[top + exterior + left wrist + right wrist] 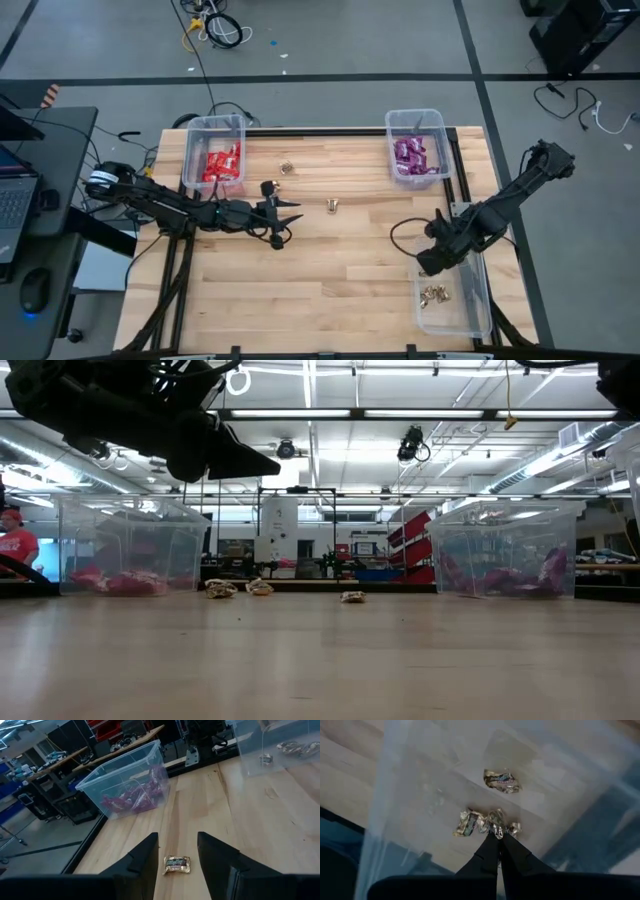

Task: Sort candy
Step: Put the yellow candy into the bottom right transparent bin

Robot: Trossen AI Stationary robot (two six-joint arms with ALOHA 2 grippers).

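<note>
Reds (222,163), purples (409,155) binned; three gold pieces (332,205) left on surface (330,270). Left tool (290,222) open near one; right tool (428,262) closed, holding a gold piece.

Clear bins (214,125): you have three on the table.
Loose gold candies (332,205): three, two near the red-filled bin, one mid-table.
Gold pieces (490,822) in the bin: about four.
Arms: two.

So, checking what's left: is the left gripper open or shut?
Open: the left gripper shows a gap between its fingers, framing a gold candy on the table.
</note>
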